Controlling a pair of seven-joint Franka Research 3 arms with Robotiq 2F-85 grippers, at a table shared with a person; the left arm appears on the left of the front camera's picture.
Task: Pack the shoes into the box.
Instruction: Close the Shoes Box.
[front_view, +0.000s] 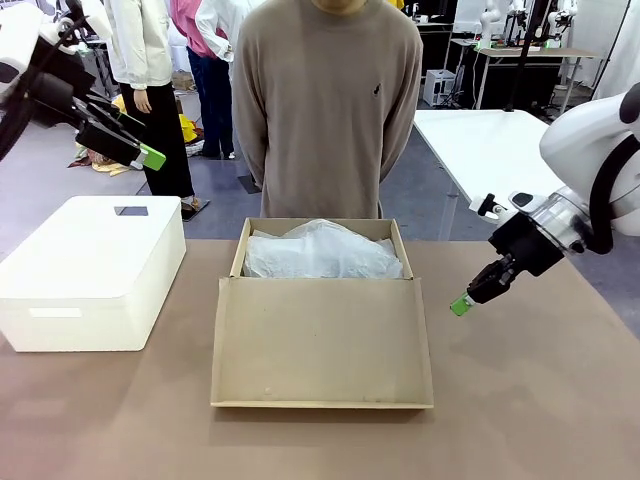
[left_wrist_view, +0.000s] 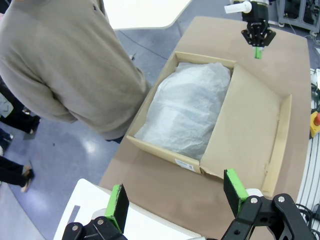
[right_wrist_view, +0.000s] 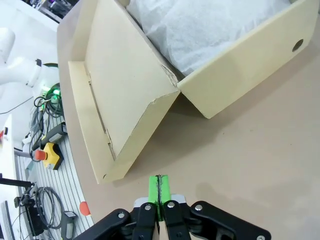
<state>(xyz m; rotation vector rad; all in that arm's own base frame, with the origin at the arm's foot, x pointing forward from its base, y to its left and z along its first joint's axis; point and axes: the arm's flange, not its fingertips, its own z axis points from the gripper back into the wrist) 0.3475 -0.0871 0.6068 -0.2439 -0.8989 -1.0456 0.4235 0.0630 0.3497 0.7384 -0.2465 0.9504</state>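
The box (front_view: 397, 245) sits in the middle of the table (front_view: 520, 400), its lid (front_view: 322, 340) folded out flat on the side nearest us, and crumpled tissue paper (front_view: 320, 255) heaps up to its rim. We cannot tell whether the shoes lie beneath that paper. Our right hand (front_view: 461, 304) hangs low just off the box's right front corner, near the lid's edge but apart from it, its fingers pressed together and pinching nothing. Our left hand (left_wrist_view: 176, 197) is spread wide and empty, held high and well to the left of the box, over the white bin (front_view: 90, 270) that stands to the box's left. A person (front_view: 325, 110) stands close behind the box. We judge the main risk to be the right hand: sweeping inward this low, it could catch the lid's edge and drag the light box askew. The puffed paper could also spring up and keep the lid from closing flat.
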